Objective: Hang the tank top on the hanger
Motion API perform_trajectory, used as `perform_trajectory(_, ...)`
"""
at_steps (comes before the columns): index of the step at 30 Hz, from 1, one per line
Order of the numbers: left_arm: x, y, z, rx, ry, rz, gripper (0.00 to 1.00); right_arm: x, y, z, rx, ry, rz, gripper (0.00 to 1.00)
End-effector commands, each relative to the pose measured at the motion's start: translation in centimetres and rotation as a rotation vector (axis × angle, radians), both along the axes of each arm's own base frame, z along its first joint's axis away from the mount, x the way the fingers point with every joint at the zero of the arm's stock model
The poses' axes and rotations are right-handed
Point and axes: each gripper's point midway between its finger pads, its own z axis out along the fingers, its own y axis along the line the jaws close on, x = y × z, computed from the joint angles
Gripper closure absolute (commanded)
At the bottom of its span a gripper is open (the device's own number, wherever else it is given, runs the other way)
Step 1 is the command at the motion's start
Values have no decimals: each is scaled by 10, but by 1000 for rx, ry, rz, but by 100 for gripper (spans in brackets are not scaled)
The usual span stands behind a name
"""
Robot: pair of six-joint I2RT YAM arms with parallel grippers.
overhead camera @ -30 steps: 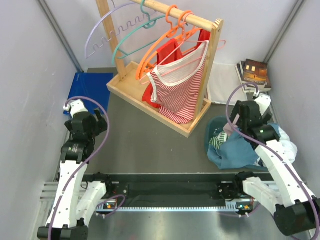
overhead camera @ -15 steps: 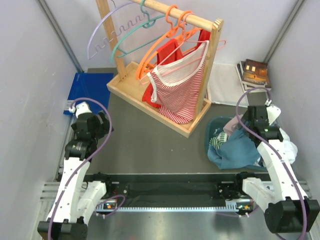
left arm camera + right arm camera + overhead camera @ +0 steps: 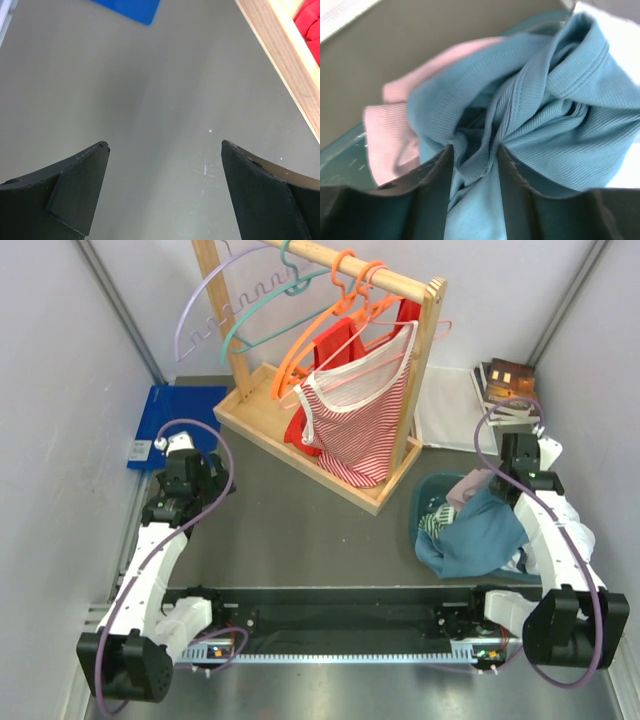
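The right gripper (image 3: 472, 150) has closed on a bunched fold of the tank top (image 3: 545, 125). Ribbed teal fabric is squeezed between its two fingers, and the rest of the top spills ahead of and below the fingertips, over a pink garment (image 3: 385, 115), into the basket (image 3: 425, 495). Only that one fold is gripped, and where the straps and neck opening lie cannot be told from the crumple. The left gripper (image 3: 165, 145) stands fully apart over bare table with nothing between its fingers. The hanger (image 3: 232, 338) hangs from the rail of the wooden rack (image 3: 330, 455). From the right gripper it is well off to the left and farther out, with the striped and red tops in between. From the left gripper it is ahead, a little to the right, and higher. Its long axis slants from the hook down toward the left arm's side, so the left arm looks the nearer one to fetch it, while the right lifts the top clear.
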Motion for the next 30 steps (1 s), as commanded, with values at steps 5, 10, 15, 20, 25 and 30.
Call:
perform_trajectory(5,34,-5,39,12,-129,-38,1,32,-9,87,-71,-218,45,100)
perform_trajectory(10,35,-12,41,-3,-136,-59,1,30,-3,107,-78,-261,103,100)
perform_trajectory(15,30,-15,47,-23,-157,-60,1,17,12,99,-22,-244,161,100)
perform_trajectory(20,25,-17,48,-38,-161,-61,1,4,41,119,43,-348,263,100)
perform_trajectory(25,24,-21,50,-61,-173,-67,1,-5,95,140,132,-411,475,100)
perform_trajectory(30,21,-23,55,-65,-188,-76,1,-17,141,187,193,-529,589,100)
